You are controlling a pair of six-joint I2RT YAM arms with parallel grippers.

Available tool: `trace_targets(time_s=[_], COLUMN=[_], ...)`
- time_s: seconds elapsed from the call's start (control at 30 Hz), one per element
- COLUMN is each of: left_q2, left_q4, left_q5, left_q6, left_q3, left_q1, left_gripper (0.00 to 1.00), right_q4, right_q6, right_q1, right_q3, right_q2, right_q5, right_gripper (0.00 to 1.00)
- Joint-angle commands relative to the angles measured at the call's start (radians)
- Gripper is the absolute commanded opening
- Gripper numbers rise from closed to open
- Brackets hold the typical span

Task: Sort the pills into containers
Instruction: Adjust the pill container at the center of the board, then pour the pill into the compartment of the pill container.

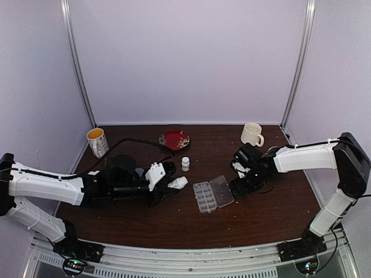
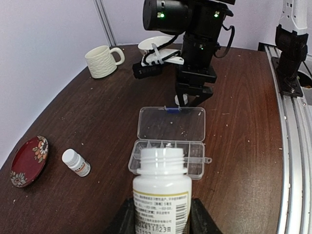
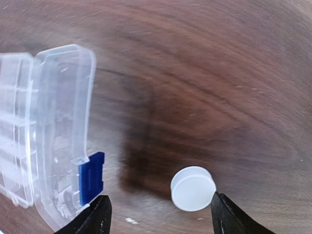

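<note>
Top external view shows the dark wooden table (image 1: 191, 223) with both arms reaching in toward its middle. The left gripper (image 1: 170, 184) is clenched on a white bottle (image 1: 178, 183), which lies tipped over on its side with the neck toward the organizer box (image 1: 204, 197). From the left wrist view the bottle's mouth is uncapped, the threaded neck sits just before the near row of cells (image 2: 195, 157), and dark fingers (image 2: 201, 222) flank the labelled body on both sides. The organizer box rests flat on the table between the two grippers, its clear lid (image 2: 171, 124) folded fully open and lying on the side toward the right arm; what lies in the cells is too small to make out. The right gripper (image 1: 239, 184) hangs low just beyond the lid's outer edge, jaws released and spread wide. In the right wrist view a round white cap (image 3: 193, 188) lies on the wood between those jaws, closer to one finger, and whether it touches that finger cannot be told. A blue latch (image 3: 91, 177) sits on the lid's edge near the other finger. Farther back stand a small white bottle (image 1: 185, 164), upright and capped, a red plate (image 1: 174, 139), a white mug (image 1: 251, 134) on the right and a pale cup (image 1: 97, 142) on the left.
</note>
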Motion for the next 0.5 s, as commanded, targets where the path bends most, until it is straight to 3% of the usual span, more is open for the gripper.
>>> trace_targets(time_s=[0.0,0.47], left_q2=[0.029,0.196], left_q4=[-0.002,-0.085], left_q5=[-0.015,0.026], left_q6=[-0.013,-0.037], left_q3=[0.044,0.120], left_q1=[-0.003,-0.013], left_gripper=[0.08,0.00], right_q4=[-0.022,0.026], right_q6=[-0.020,0.005], right_q1=[0.033,0.022], right_q3=[0.040,-0.003], right_q2=[-0.038,-0.183], right_q5=[-0.022,0.014], right_gripper=[0.72,0.68])
